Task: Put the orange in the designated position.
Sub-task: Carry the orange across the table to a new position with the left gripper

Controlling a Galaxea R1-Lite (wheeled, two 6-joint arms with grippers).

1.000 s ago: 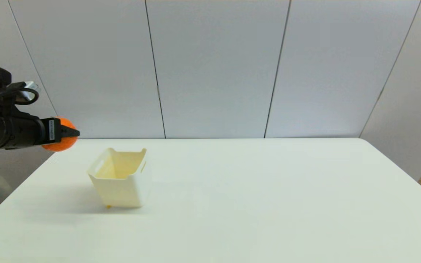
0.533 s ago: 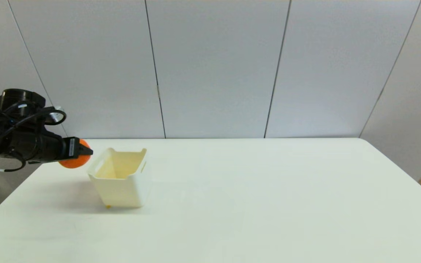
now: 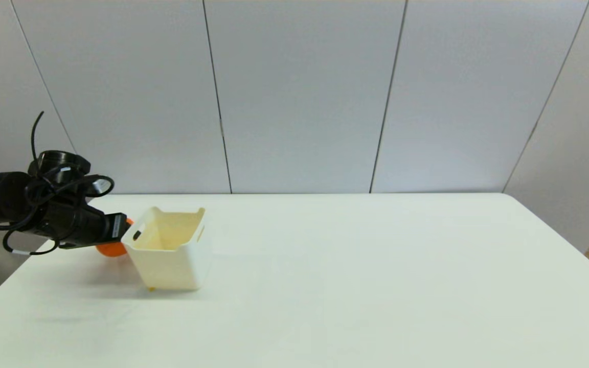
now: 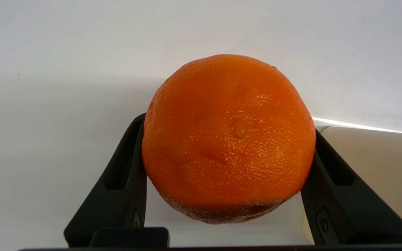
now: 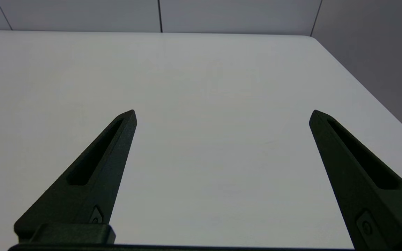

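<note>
Right end effector point(image 5: 222, 115): parked out of head view, fingers spread wide, nothing held, above bare counter point(image 5: 201, 87).
Bin point(image 3: 169, 253): cream, open-topped, upright on counter's left part.
Left end effector point(image 4: 227, 139): low over counter, just left of bin, fingers point(image 4: 122, 181) clamped on both sides of orange point(image 4: 229, 137).
Orange: held clear of counter, outside bin, close against bin's left wall, partly hidden behind it in head view.

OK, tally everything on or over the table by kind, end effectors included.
Orange: 1, held in the left end effector
Cream bin: 1
End effectors: 2, the right end effector being open with nothing in it
Total: 4
</note>
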